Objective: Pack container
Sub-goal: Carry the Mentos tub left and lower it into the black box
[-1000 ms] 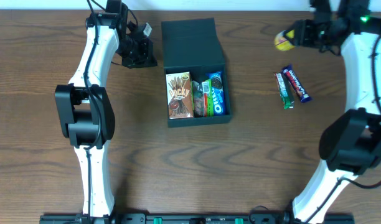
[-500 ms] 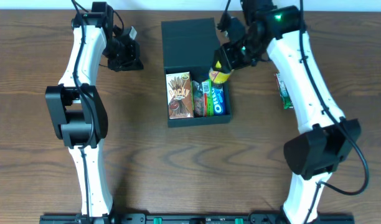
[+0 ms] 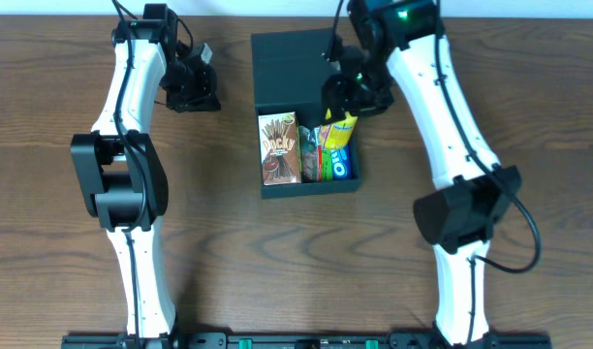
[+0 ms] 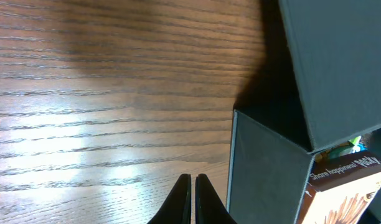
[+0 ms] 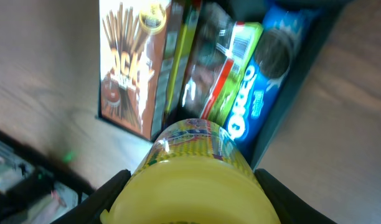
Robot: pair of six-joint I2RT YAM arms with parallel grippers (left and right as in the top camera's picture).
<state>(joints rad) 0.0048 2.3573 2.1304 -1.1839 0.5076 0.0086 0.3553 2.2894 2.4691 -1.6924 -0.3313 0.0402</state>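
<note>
The container (image 3: 306,188) is a dark box at the table's middle, its flap lid (image 3: 295,66) open toward the back. Inside are a Pocky box (image 3: 277,148), a green packet (image 3: 321,157) and an Oreo pack (image 3: 341,163). My right gripper (image 3: 352,95) is shut on a yellow snack tub (image 3: 339,130) and holds it over the box's right side. In the right wrist view the yellow tub (image 5: 193,165) fills the jaws (image 5: 193,199) above the Oreo pack (image 5: 265,81) and Pocky box (image 5: 128,68). My left gripper (image 3: 196,93) is shut and empty, left of the lid; its tips (image 4: 192,182) are beside the box wall (image 4: 265,168).
The brown wooden table (image 3: 219,252) lies all round the box. The right arm (image 3: 442,126) reaches across the table's right half.
My right gripper carried the yellow tub from the far right back corner to above the box and lowered it toward the Oreo side. The left gripper shifted slightly left early on.
</note>
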